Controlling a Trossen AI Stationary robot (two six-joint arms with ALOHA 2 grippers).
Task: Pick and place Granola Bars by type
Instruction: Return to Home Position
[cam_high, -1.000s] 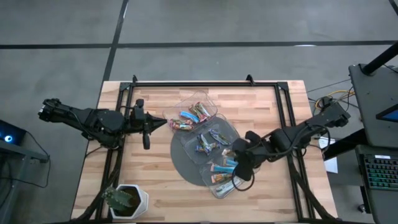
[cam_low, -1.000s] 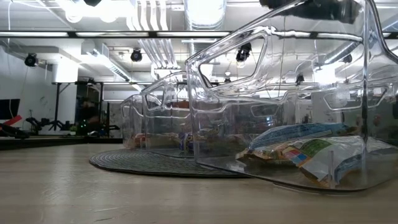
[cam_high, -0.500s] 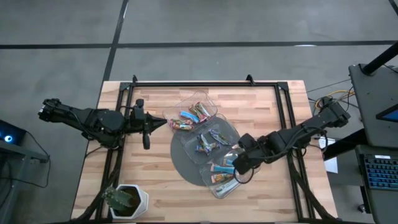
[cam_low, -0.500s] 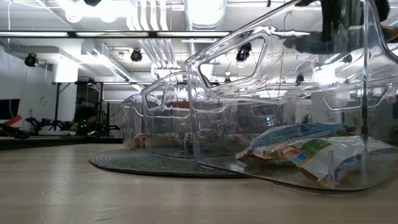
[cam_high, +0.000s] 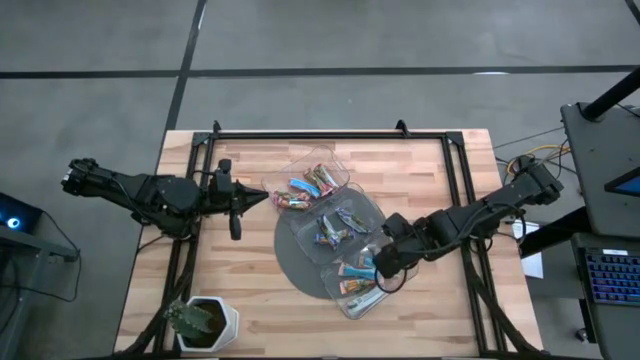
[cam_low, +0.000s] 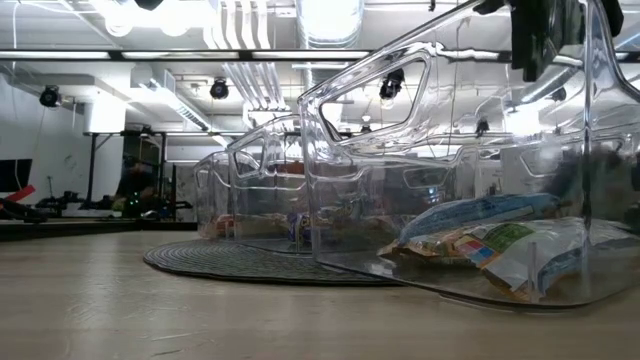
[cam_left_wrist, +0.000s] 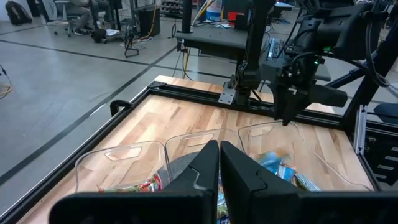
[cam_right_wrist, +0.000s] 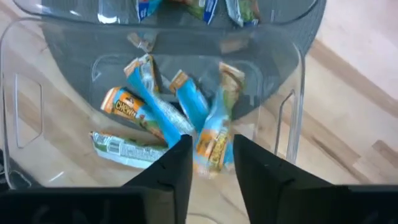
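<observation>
The right gripper (cam_right_wrist: 211, 146) hangs spread and empty just above the nearest clear tray (cam_right_wrist: 297, 93), where blue and orange Granola Bars (cam_right_wrist: 186, 106) lie heaped. To go home cleanly, I judge it should rise clear of the tray wall before swinging away. Beside the farthest tray (cam_left_wrist: 118, 152), the left gripper (cam_left_wrist: 219, 152) waits with its fingers pressed together.

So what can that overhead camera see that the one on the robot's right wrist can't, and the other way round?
Only the high view shows the table, both arms, the left gripper waiting at the table's left, the potted plant and all three clear trays. Only the right wrist view shows wrappers close up: blue-and-orange granola bars piled beside a green-white one. Both show the tray below the open right gripper and the grey disc.
</observation>
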